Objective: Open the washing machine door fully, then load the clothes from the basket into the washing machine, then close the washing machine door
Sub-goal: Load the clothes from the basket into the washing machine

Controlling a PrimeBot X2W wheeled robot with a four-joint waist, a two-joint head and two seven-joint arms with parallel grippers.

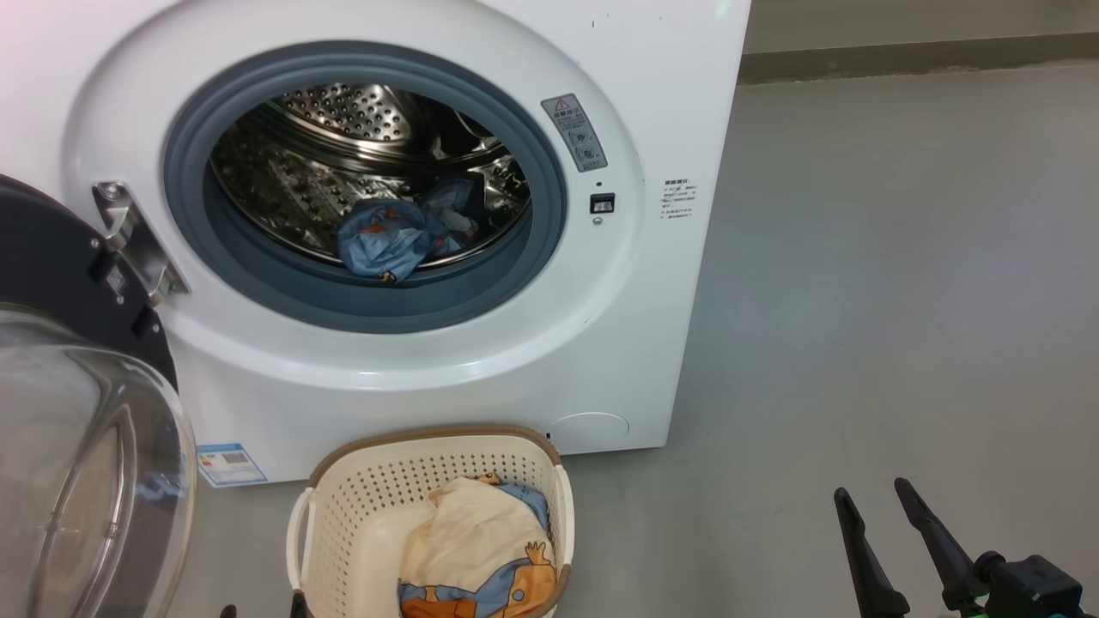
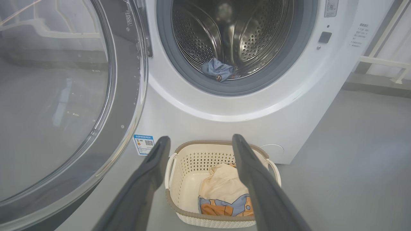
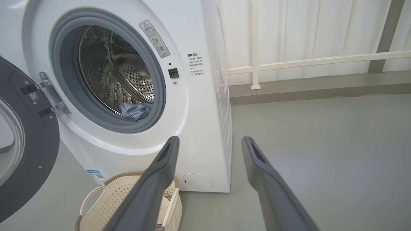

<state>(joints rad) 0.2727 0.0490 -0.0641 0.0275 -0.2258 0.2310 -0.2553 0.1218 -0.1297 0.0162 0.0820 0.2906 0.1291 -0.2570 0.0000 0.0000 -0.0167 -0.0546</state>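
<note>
While the washing machine door (image 1: 86,403) stands swung wide at my eight o'clock, a light blue garment (image 1: 399,236) lies at the front lip of the steel drum (image 1: 343,120) of the washing machine (image 1: 652,283) at twelve, and a cream and orange garment (image 1: 476,554) sits in the basket (image 1: 343,506) at six. My left claw (image 2: 200,138) points nearly level toward the washing machine, fingers spread wide and empty; my right claw (image 1: 871,489), at four o'clock over bare grey floor (image 1: 901,257), is equally wide, holding nothing.
</note>
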